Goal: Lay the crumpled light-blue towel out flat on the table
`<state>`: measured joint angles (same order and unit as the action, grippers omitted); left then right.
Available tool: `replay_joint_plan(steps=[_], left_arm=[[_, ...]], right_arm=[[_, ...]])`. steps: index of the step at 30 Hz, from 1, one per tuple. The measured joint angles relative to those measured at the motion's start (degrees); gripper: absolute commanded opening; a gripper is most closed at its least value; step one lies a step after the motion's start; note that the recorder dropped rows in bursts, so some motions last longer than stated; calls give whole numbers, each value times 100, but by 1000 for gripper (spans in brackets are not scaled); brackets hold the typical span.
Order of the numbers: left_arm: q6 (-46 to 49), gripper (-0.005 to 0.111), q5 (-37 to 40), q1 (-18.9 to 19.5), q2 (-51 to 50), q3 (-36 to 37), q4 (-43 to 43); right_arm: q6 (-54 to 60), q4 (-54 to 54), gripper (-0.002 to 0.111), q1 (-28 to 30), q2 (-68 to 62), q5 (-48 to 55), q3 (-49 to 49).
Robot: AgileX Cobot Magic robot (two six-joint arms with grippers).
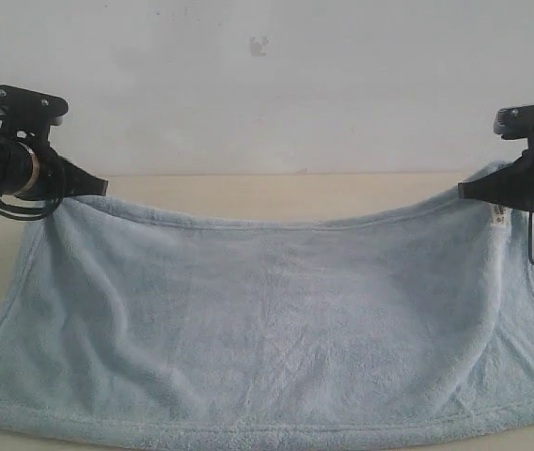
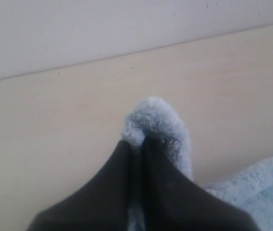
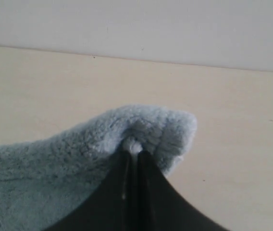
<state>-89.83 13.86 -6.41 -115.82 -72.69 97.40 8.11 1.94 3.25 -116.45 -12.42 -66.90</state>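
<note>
The left gripper (image 1: 105,188) and right gripper (image 1: 462,191) pinch the towel (image 1: 267,319) corners, stretching it above the table (image 1: 276,195); lowering it flat likely comes next.

The towel (image 1: 267,329) spans between my left gripper (image 1: 98,186) and my right gripper (image 1: 466,191). Its near edge lies on the table (image 1: 276,193). The wall (image 1: 267,85) stands behind.

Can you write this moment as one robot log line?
left pincer: shut on towel corner | right pincer: shut on towel corner | towel: stretched wide, hem on table
</note>
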Motion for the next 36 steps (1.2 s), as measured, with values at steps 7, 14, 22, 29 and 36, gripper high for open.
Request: replay_joint_plan(steps=[7,14,22,29,36], left_arm=[[-4,66,1,0,-80,-26,200],[-4,80,223,3,36,-26,214],[456,76,-25,3,1173,167,-1212],[3310,5,265,-96,2359,1687,-4449],[6250,4,777,-363,3141,2802,-7394]], right_arm=[[81,0,52,0,-240,-42,-175],[92,0,58,4,61,283,-206],[103,0,40,4,1186,1984,-209],[5,-50,0,4,1428,5136,-63],[-334,-194,0,4,2200,5823,1204]])
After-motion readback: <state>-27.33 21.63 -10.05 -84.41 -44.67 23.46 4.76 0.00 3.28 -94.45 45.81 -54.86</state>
